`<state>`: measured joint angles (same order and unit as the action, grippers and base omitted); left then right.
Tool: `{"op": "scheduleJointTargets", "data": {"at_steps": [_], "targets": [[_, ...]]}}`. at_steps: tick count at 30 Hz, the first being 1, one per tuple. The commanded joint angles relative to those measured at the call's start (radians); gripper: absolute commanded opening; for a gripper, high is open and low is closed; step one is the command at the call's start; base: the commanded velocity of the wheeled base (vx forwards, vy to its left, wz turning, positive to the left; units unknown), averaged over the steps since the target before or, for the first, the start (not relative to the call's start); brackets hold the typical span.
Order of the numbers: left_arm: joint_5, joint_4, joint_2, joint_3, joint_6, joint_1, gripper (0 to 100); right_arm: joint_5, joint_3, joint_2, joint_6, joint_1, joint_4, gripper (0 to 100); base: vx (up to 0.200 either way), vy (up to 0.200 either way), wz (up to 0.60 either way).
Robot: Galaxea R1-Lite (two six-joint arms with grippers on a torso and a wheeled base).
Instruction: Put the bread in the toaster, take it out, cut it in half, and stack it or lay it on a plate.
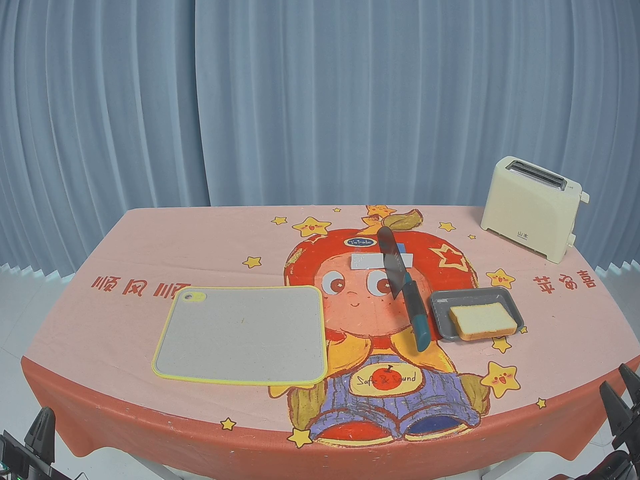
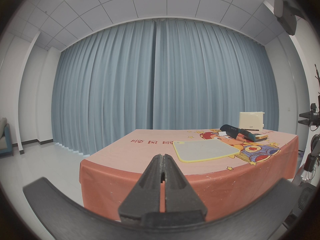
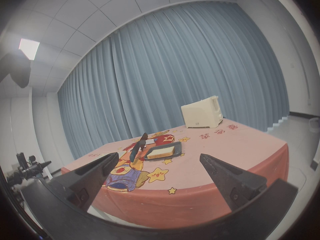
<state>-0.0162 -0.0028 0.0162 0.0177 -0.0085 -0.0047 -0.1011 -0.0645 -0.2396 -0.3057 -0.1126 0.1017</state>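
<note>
The left gripper [image 2: 163, 157] is pressed fully closed with nothing between its fingers, and it sits off the surface [image 1: 133, 248], out past the near left corner. The right gripper [image 3: 159, 155] is spread wide and holds nothing; it sits off the near right corner.

On the surface there is one slice of bread [image 1: 482, 320], one tray [image 1: 473, 296], one knife [image 1: 404, 287], one cutting board [image 1: 243, 333], one toaster [image 1: 531, 208] and one small white block [image 1: 363, 261].

The slice of bread lies flat in the dark grey tray, right of centre and nearer the near edge than the far one. Its long axis runs roughly along the near edge, with the right end turned slightly towards the far edge.

The knife lies just beside the tray on its left. Its long axis runs from far to near, with the dark blade pointing to the far edge and the teal handle to the near edge, angled a little right. The blade crosses the white block, and in the wrist views the blade end looks raised off the cloth.

The grey, yellow-rimmed cutting board lies flat left of centre near the near edge, its long side parallel to that edge and its hanging hole at the board's far left corner.

The cream toaster stands upright at the far right corner, well apart from the tray, slot facing up. Its long axis is skewed, running from far left to near right.
</note>
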Motion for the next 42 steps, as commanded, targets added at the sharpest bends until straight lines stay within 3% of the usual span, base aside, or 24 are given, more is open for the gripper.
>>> {"op": "scheduleJointTargets", "data": {"at_steps": [1,13,21,29,36,42], "targets": [[-0.001,0.000,-0.001,-0.018,-0.001,0.000,0,-0.016,0.009,-0.032,-0.041,0.002,0.000,100,0.000,0.000,0.00],[-0.002,0.000,-0.001,-0.018,-0.001,0.000,0,-0.124,0.008,-0.130,-0.227,0.013,0.018,100,0.000,0.000,0.00],[-0.001,0.000,-0.001,-0.018,-0.001,0.000,0,-0.180,-0.012,-0.253,-0.394,0.013,0.035,100,0.000,0.000,0.00],[-0.001,0.000,-0.001,-0.018,-0.001,0.000,0,-0.183,-0.012,-0.394,-0.490,-0.006,0.104,100,0.000,0.000,0.00],[-0.001,0.000,-0.001,-0.018,-0.001,0.000,0,-0.200,-0.012,-0.532,-0.605,-0.032,0.173,100,0.000,0.000,0.00],[-0.001,0.000,-0.001,-0.018,-0.001,0.000,0,-0.201,-0.012,-0.653,-0.748,-0.099,0.271,100,0.000,0.000,0.00]]}}
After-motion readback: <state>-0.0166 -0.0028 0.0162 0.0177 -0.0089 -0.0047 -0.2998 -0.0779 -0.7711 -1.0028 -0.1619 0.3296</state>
